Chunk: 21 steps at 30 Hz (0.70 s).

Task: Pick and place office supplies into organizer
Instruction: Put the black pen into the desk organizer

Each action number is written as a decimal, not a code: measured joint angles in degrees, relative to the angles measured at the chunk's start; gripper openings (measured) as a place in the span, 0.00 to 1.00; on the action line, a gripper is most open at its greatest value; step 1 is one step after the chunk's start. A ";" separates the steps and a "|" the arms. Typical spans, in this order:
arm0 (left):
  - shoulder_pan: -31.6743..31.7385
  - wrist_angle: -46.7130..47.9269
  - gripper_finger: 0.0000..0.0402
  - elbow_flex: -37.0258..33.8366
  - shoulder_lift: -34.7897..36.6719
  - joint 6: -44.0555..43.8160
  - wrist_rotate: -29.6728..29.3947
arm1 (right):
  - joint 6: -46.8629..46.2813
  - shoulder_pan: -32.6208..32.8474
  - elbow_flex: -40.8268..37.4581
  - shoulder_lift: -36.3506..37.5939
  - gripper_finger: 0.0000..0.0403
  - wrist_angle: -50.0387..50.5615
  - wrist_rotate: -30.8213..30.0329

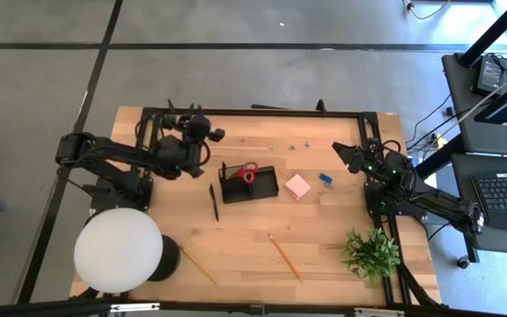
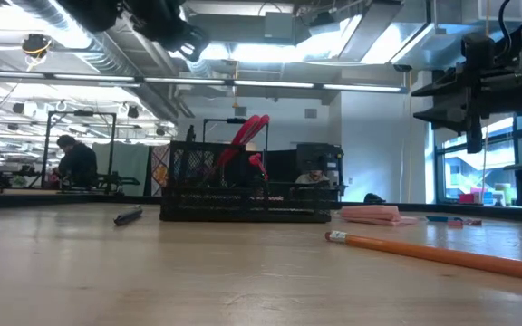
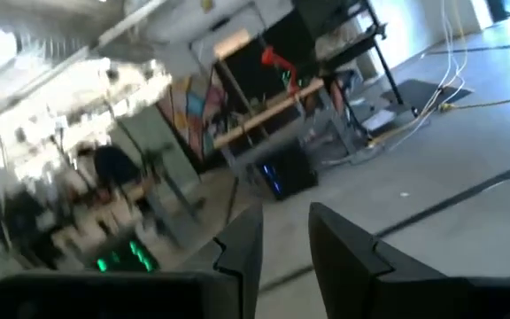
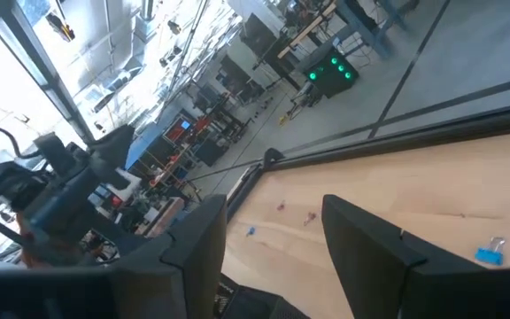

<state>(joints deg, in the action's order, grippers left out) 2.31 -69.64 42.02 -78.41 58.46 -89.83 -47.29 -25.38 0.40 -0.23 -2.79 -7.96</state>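
Scissors are stood in organizer; both grippers' fingers are parted, empty. Pen could be rolled away if nudged.

High view straight down; low view table-level, both sharing organizer; wrist views face outward.

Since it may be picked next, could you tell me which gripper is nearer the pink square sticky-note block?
Right. The right gripper sits off the pink square sticky-note block toward the table's right edge; the left gripper is farther away, beyond the black organizer tray.
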 joint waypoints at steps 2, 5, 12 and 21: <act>-2.11 0.01 0.22 0.00 -0.02 -4.23 -0.19 | 0.00 0.01 0.00 0.00 0.47 0.00 -0.06; -5.05 0.04 0.22 0.00 -0.02 -10.01 -0.16 | -0.11 0.01 -0.01 0.00 0.47 0.00 -0.14; -11.71 0.16 0.22 0.00 0.26 -16.94 -0.20 | -0.22 0.01 0.01 0.00 0.47 0.01 -0.12; -24.36 7.04 0.22 -0.02 0.26 -30.00 13.80 | 1.52 0.00 -0.01 0.00 0.47 0.01 -0.13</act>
<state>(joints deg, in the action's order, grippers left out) -22.05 -62.60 42.00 -78.15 28.46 -76.04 -45.76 -25.38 0.39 -0.23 -2.79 -8.09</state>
